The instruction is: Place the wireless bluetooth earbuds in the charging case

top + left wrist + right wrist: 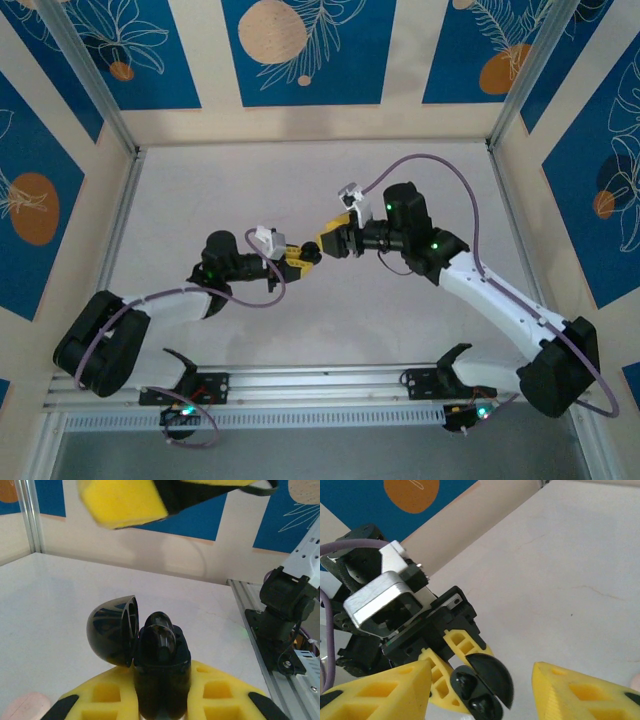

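My left gripper (306, 256) is shut on the charging case (161, 680), a glossy black puck held upright between the yellow fingers (107, 695). Its lid (112, 636) hangs open to the left. Both wireless bluetooth earbuds (465, 684) sit side by side in the case's sockets; in the left wrist view the nearer earbud (160, 635) bulges out of the top. My right gripper (480, 692) is open, its yellow fingers (385, 690) standing apart on either side of the case (470, 702) without touching it. In the top view the right gripper (327, 243) meets the left at mid-table.
A pink disc (25, 705) lies on the white table just left of my left gripper, also at the right wrist view's edge (636, 682). The aluminium rail (260, 630) and the right arm's base (287, 605) are to the right. White table (250, 180) surrounds both arms.
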You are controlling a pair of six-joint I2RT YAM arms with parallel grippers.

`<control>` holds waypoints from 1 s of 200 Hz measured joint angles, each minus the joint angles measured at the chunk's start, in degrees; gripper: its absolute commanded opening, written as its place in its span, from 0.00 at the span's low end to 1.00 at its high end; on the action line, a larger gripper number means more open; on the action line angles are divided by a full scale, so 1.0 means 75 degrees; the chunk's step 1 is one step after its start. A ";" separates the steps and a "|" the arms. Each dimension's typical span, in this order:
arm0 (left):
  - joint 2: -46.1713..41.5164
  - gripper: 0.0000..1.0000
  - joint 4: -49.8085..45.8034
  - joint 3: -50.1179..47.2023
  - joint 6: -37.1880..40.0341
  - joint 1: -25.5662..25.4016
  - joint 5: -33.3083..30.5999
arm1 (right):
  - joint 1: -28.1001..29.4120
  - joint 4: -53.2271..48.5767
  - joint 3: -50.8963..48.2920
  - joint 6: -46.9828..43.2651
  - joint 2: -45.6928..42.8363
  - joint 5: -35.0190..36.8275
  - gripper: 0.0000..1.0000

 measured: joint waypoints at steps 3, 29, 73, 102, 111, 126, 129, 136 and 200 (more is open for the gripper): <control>-0.0009 0.15 0.0000 0.0000 0.0000 0.0000 0.0012 | -0.0044 -0.0012 0.0020 0.0017 0.0064 -0.0093 0.55; -0.0061 0.15 -0.0003 0.0000 -0.0003 0.0000 0.0090 | -0.0289 -0.0192 0.0277 0.0076 0.0705 -0.0956 0.55; -0.0125 0.16 -0.0070 0.0000 -0.0003 0.0000 0.0114 | -0.0300 -0.0332 0.0560 0.0105 0.1411 -0.2174 0.51; -0.0245 0.16 -0.0262 0.0000 -0.0003 0.0000 0.0114 | -0.0303 -0.0434 0.0565 0.0073 0.1483 -0.2623 0.47; -0.0280 0.16 -0.0353 0.0000 -0.0003 0.0000 0.0111 | -0.0329 -0.0472 0.0565 0.0067 0.1472 -0.2707 0.47; -0.0323 0.16 -0.0522 0.0000 0.0003 -0.0003 0.0076 | -0.0335 -0.0565 0.0562 0.0058 0.1399 -0.2783 0.46; -0.0332 0.16 -0.0554 0.0000 0.0003 -0.0003 0.0052 | -0.0335 -0.0589 0.0560 0.0052 0.1370 -0.2795 0.46; -0.0338 0.16 -0.0597 0.0000 0.0003 0.0000 -0.0029 | -0.0335 -0.0629 0.0542 0.0047 0.1259 -0.2868 0.46; -0.0289 0.15 -0.0935 0.0204 -0.0175 0.0000 -0.0414 | -0.0580 -0.0557 -0.0125 0.0411 0.0117 -0.2687 0.46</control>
